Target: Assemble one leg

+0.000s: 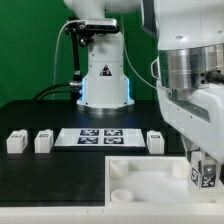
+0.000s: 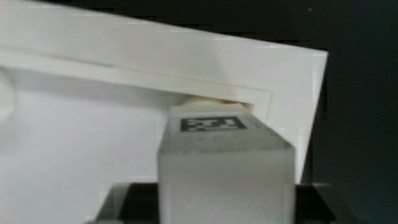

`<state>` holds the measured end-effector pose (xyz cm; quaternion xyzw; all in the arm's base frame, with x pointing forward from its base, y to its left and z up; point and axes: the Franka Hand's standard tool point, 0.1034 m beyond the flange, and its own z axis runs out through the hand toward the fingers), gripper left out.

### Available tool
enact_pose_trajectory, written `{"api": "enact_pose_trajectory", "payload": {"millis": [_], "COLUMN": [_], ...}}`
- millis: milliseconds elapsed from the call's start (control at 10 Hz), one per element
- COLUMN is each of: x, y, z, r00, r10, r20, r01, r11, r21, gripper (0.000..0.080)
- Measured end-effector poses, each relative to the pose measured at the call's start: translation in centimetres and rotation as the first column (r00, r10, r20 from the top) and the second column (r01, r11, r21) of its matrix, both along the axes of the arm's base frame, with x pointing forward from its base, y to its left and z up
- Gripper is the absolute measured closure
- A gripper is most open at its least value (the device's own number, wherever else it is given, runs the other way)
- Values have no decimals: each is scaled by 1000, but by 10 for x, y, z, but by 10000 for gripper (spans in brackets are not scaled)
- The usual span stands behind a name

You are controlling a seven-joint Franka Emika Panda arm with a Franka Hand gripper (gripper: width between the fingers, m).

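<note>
I am a robot arm working over a black counter (image 1: pixel 50 175), and my end effector (image 1: pixel 203 176) sits at about four o'clock in the exterior view, closed on one leg (image 1: pixel 201 176), a small white block whose black-and-white tag faces the camera. That leg hangs at the near right corner of the white square tabletop (image 1: pixel 150 178), which lies flat at about five o'clock with a round socket (image 1: pixel 118 169) showing near a back corner.

My wrist camera looks down the held leg (image 2: pixel 221 165). Its tag shows near the middle, and its tip meets a pale round opening in the tabletop's (image 2: pixel 107 90) raised edge. I cannot tell whether the tip is already seated or only touching.

Three more legs lie on the counter: two (image 1: pixel 15 142) (image 1: pixel 42 142) at nine o'clock and one (image 1: pixel 154 140) just beside the marker board (image 1: pixel 98 136), which lies flat near the centre.

I judge that I am fitting this leg into the corner socket. To do it well I should keep the leg square to the tabletop, centre its tip on the opening before pressing, and push or turn gently so the tabletop does not slide. I should hold my grip firm until the leg stands on its own.
</note>
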<state>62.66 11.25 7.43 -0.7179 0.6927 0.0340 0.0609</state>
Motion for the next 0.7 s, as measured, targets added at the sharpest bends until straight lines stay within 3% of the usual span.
{"api": "enact_pose_trajectory", "payload": {"millis": [300,700], "x": [2,2], "y": [4,1], "z": [3,2], "r00": [942,918], "r10": [-333,-392], "r20": [-46,-54], "r01": [334,393], "r11": [942,920], "r21": [20,11], "gripper": [500,499]}}
